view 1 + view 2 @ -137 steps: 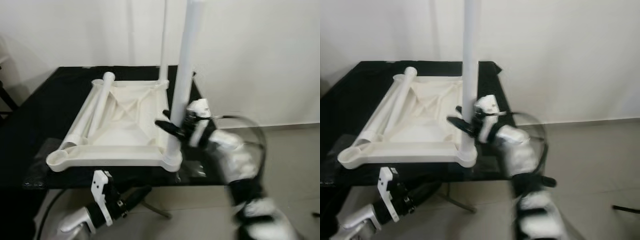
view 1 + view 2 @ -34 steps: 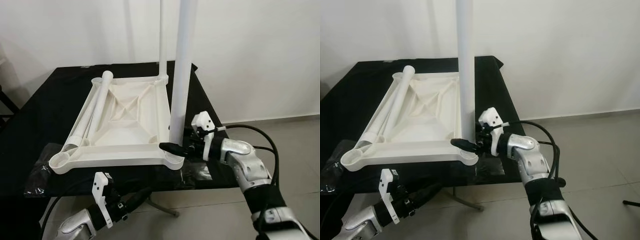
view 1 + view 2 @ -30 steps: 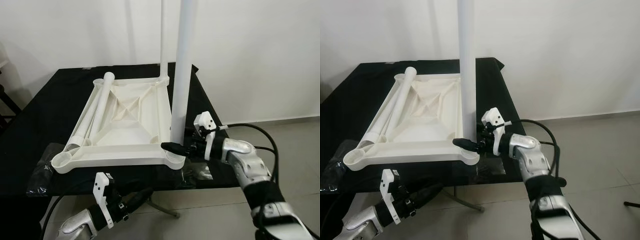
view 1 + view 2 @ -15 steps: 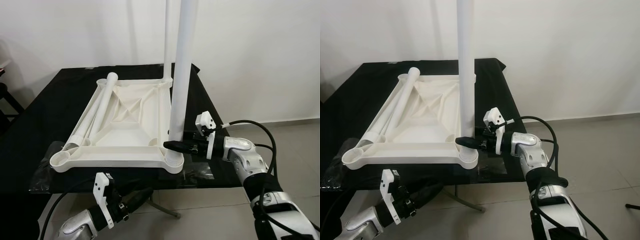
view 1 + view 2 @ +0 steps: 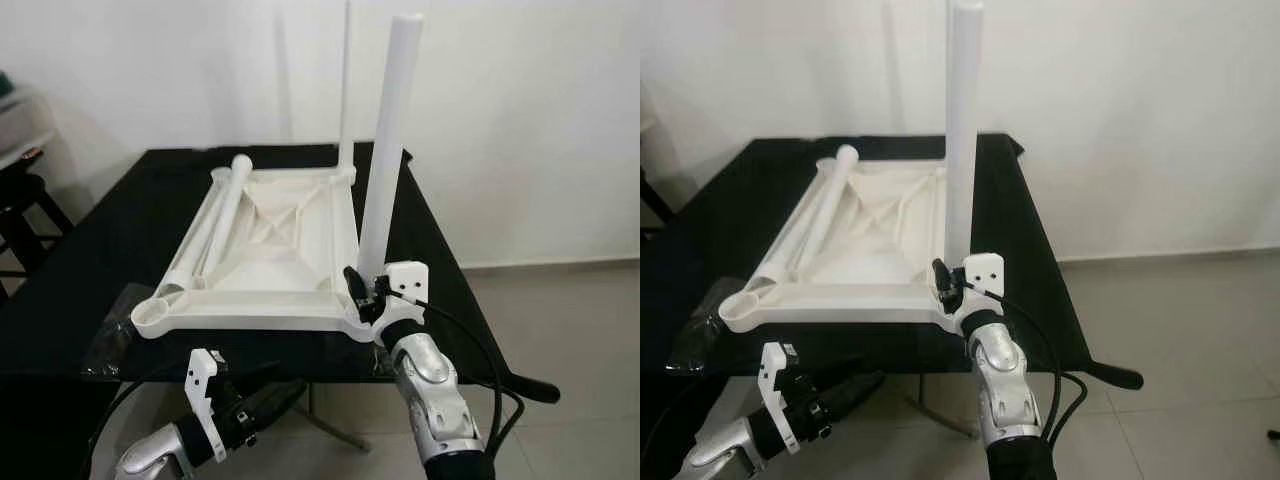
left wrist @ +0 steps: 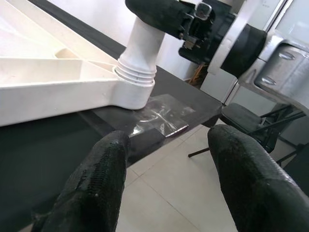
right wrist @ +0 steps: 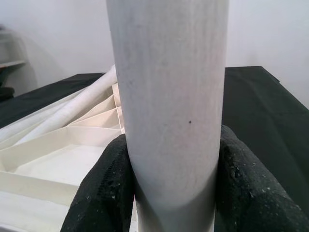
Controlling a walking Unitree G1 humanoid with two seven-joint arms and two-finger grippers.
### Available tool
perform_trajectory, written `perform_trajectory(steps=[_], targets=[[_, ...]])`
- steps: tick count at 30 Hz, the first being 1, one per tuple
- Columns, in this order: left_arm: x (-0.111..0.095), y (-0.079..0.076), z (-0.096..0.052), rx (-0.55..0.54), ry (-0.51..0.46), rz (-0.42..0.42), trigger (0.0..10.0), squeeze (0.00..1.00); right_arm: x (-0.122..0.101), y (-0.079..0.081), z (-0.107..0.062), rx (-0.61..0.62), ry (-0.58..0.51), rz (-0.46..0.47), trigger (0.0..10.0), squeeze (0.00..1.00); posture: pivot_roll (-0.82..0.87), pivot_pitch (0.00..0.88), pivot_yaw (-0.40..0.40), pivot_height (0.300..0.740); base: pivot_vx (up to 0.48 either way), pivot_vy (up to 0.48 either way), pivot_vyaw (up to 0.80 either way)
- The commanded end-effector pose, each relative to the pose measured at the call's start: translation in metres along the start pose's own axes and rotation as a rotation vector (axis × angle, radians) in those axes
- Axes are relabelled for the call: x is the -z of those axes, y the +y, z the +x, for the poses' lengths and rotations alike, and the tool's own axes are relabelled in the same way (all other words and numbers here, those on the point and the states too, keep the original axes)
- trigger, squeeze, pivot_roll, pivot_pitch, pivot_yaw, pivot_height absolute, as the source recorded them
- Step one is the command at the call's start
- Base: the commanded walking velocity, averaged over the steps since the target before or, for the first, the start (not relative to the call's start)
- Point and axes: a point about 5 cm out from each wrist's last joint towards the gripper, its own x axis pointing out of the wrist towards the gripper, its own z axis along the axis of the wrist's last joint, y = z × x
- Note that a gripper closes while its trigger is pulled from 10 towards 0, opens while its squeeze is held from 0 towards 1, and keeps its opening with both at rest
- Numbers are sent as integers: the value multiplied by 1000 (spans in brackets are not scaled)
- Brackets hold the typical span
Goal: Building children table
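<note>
While upright in its corner socket: table leg (image 5: 385, 160) rises from upturned tabletop (image 5: 270, 250).
Right gripper (image 7: 170, 193): clamped low around the leg.
Left gripper (image 6: 169, 179): parted, below tabletop's front edge.

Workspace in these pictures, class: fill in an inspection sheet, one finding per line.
Surface: black table.
Job's things: white tabletop upside down; upright leg in near right corner socket; another upright leg at far corner; two loose legs lying on tabletop.
Clutter: plastic bag at table's near left edge.
Grippers: right gripper clamps upright leg near base; left gripper open below table edge.
Cables: black cable along right arm.
Surroundings: white wall, tiled floor.
</note>
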Motion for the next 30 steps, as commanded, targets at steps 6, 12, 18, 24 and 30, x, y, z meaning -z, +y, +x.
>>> perform_trajectory(steps=[6,12,18,24,30], targets=[[-2,5,-3,-26,-1,10,10000,0,17,-8,4,48,110,19,0,0,-13,0,20,740,0,0,0],[-2,6,-1,-29,1,10,10000,0,-12,17,13,-324,38,56,10000,1000,-9,0,23,740,0,0,0],[-2,7,1,-27,1,9,10000,0,-37,5,18,-572,-30,-23,10000,910,4,0,21,740,0,0,0],[-2,7,1,-32,0,17,10000,0,-50,-30,15,-951,77,-256,10000,0,22,0,14,740,0,0,0],[-2,6,0,-35,1,25,10000,0,-60,-44,27,-971,135,-272,10000,0,45,0,3,740,0,0,0]])
